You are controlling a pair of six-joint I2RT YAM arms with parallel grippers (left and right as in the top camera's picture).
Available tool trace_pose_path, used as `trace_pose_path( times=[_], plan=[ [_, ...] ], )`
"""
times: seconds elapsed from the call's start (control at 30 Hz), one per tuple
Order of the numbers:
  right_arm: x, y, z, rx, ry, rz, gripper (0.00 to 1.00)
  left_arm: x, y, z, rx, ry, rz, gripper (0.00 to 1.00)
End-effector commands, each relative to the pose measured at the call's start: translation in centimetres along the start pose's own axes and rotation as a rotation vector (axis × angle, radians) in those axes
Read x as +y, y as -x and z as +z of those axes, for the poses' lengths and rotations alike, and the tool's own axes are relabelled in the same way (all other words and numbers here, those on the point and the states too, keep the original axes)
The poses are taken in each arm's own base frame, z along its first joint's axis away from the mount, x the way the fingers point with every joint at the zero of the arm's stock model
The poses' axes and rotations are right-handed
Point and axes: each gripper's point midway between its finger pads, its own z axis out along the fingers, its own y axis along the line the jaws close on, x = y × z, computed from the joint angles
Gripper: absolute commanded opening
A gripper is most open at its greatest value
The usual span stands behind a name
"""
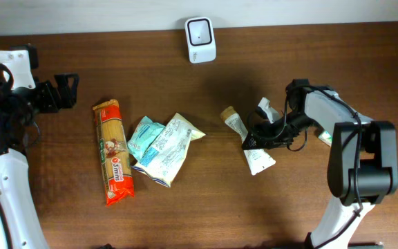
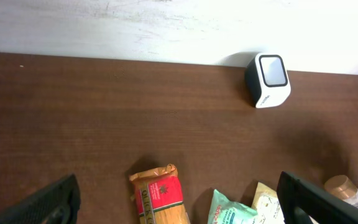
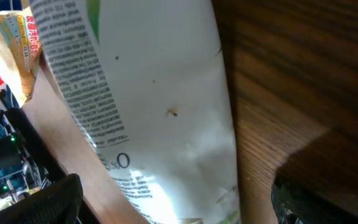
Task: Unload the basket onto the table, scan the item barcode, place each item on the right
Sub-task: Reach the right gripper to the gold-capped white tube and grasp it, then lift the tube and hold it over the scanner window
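At the far edge, the scanner [image 1: 200, 40] sits apart from the pouch [image 1: 260, 161].

bench [image 1: 185, 214]: dark wood | far edge, centre: scanner [image 1: 200, 40], white | left: pasta pack [image 1: 114, 152], flat, long axis near-to-far | just right of it: teal pouch [image 1: 144, 135] + white pouch [image 1: 170, 149], overlapping | right: tube [image 1: 260, 160], flat, brown cap at far end | near tube: small white pack [image 1: 264, 106], partly hidden

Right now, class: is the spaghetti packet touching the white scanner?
Apart. The overhead view shows a wide stretch of bare brown table between the spaghetti packet and the white scanner at the far edge.
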Motion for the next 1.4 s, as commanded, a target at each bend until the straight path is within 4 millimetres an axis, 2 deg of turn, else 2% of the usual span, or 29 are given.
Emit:
trace_pose_path(
  times=[0.0, 0.03, 0.1, 0.13, 0.2, 0.3, 0.37, 0.43, 0.47, 0.5, 0.57, 0.6, 0.67, 0.73, 0.83, 0.87, 0.9, 1.0, 1.03, 1.1, 1.13, 1.17, 1.2, 1.23, 1.3, 1.37],
  plan=[
    [-0.2, -1.6, 1.6, 0.023, 0.012, -0.004, 0.91, -0.5, 0.7, -0.5, -0.020, -0.013, 0.004, 0.99],
    [-0.2, -1.7, 1.7, 0.025, 0.015, -0.003, 0.88, -0.6, 0.7, -0.5, -0.020, -0.013, 0.004, 0.99],
    [-0.3, -1.8, 2.0, 0.023, 0.016, -0.003, 0.65, -0.6, 0.7, -0.5, -0.020, -0.013, 0.004, 0.99],
    [-0.3, -1.8, 2.0, 0.020, 0.015, -0.006, 0.51, -0.5, 0.7, -0.5, -0.020, -0.013, 0.004, 0.99],
    [-0.4, -1.2, 2.0, -0.002, 0.014, 0.010, 0.07, -0.6, 0.7, -0.5, -0.020, -0.013, 0.004, 0.99],
    [-0.4, -0.5, 1.7, -0.022, 0.011, 0.058, 0.04, -0.6, 0.7, -0.5, -0.020, -0.013, 0.004, 0.99],
    [1.1, 1.0, 0.0, -0.060, 0.036, 0.050, 0.04, -0.6, 0.6, -0.5, -0.018, -0.014, 0.003, 0.99],
    [4.4, 2.6, -2.9, -0.135, 0.104, -0.009, 0.04, -0.6, 0.6, -0.5, -0.018, -0.014, 0.003, 0.99],
    [7.6, 3.3, -5.3, -0.206, 0.175, -0.100, 0.04, -0.6, 0.6, -0.5, -0.018, -0.014, 0.003, 0.99],
    [9.7, 3.5, -7.0, -0.257, 0.210, -0.155, 0.04, -0.6, 0.6, -0.5, -0.018, -0.014, 0.003, 0.99],
    [13.6, 3.0, -10.3, -0.349, 0.251, -0.252, 0.04, -0.6, 0.6, -0.5, -0.018, -0.014, 0.003, 0.99],
    [14.9, 2.5, -11.4, -0.378, 0.253, -0.286, 0.04, -0.6, 0.6, -0.5, -0.018, -0.014, 0.003, 0.99],
    [20.4, 0.6, -15.0, -0.473, 0.395, -0.420, 0.04, -0.6, 0.6, -0.5, -0.018, -0.014, 0.003, 0.99],
    [22.9, -0.8, -16.0, -0.498, 0.406, -0.499, 0.04, -0.6, 0.6, -0.5, -0.018, -0.014, 0.003, 0.99],
    [25.6, -1.8, -15.1, -0.467, 0.401, -0.605, 0.04, -0.6, 0.6, -0.5, -0.018, -0.014, 0.003, 0.99],
    [25.4, -1.5, -14.7, -0.456, 0.359, -0.577, 0.04, -0.6, 0.6, -0.5, -0.018, -0.014, 0.003, 0.99],
    [24.4, -0.2, -14.2, -0.450, 0.252, -0.468, 0.04, -0.6, 0.6, -0.5, -0.018, -0.014, 0.003, 0.99],
    [23.0, 3.1, -14.3, -0.462, -0.041, -0.425, 0.04, -0.6, 0.6, -0.5, -0.018, -0.014, 0.003, 0.99],
    [22.1, 6.0, -14.6, -0.454, -0.205, -0.416, 0.04, -0.6, 0.6, -0.5, -0.018, -0.014, 0.003, 0.99],
    [20.2, 11.5, -15.1, -0.454, -0.420, -0.399, 0.04, -0.6, 0.6, -0.5, -0.018, -0.014, 0.003, 0.99],
    [18.2, 15.5, -15.5, -0.480, -0.578, -0.384, 0.04, -0.6, 0.6, -0.5, -0.018, -0.014, 0.003, 0.99],
    [16.4, 18.4, -15.7, -0.511, -0.702, -0.377, 0.04, -0.6, 0.6, -0.5, -0.018, -0.013, 0.003, 0.99],
    [15.3, 20.0, -15.6, -0.529, -0.764, -0.375, 0.04, -0.6, 0.6, -0.5, -0.018, -0.014, 0.003, 0.99],
    [13.2, 23.1, -15.4, -0.582, -0.879, -0.387, 0.04, -0.6, 0.6, -0.5, -0.018, -0.014, 0.003, 0.99],
    [11.0, 26.9, -14.8, -0.628, -1.022, -0.453, 0.04, -0.6, 0.6, -0.5, -0.018, -0.014, 0.003, 0.99],
    [9.3, 29.7, -14.5, -0.650, -1.189, -0.523, 0.04, -0.6, 0.6, -0.5, -0.018, -0.014, 0.003, 0.99]
  ],
)
